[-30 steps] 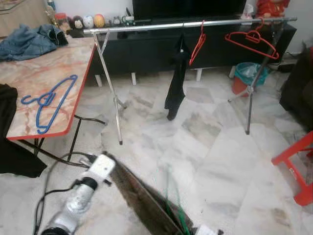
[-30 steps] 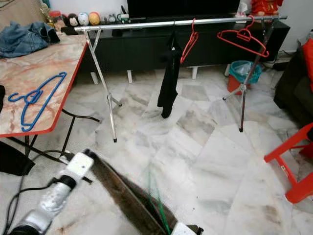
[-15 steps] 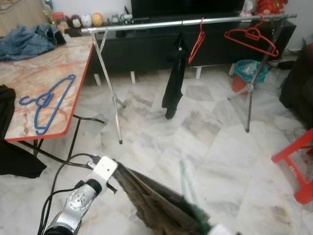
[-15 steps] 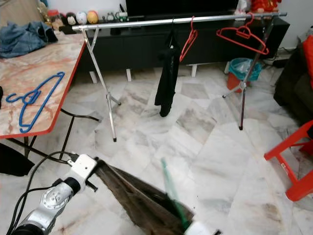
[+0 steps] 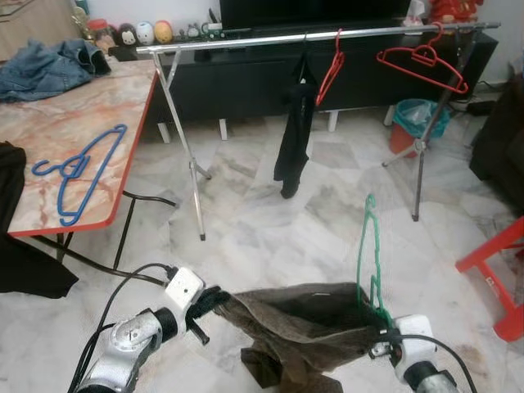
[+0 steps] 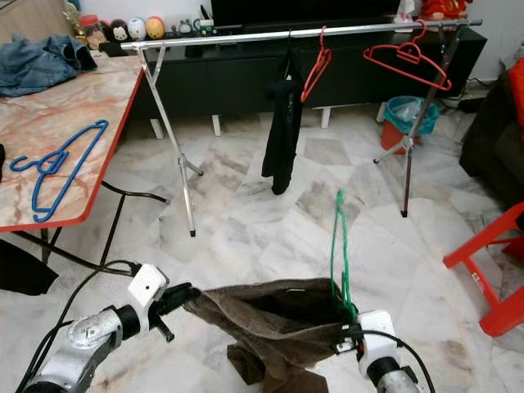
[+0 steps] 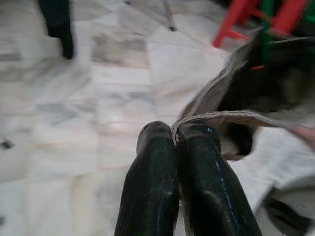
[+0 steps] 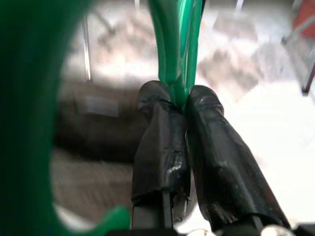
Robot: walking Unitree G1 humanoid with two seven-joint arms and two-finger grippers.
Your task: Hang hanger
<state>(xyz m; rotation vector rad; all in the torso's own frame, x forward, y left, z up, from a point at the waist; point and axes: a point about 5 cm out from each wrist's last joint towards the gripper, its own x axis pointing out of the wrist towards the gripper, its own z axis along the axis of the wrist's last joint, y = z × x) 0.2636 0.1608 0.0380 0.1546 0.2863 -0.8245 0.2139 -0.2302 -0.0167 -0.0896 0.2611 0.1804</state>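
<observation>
On the marble counter (image 5: 74, 123) at far left lie one blue hanger (image 5: 78, 168) and one denim heap (image 5: 45, 70). The left tool (image 7: 174, 142), clamped on the brown garment (image 5: 303, 323), has shifted at about the same height, stretching the cloth level. Beyond, the rail (image 5: 311, 35) carries two red hangers (image 5: 422, 65) and one black garment (image 5: 293, 135). The right tool (image 8: 179, 105), clamped on the one green hanger (image 5: 368, 254), has raised it upright, so hanging looks closer.
</observation>
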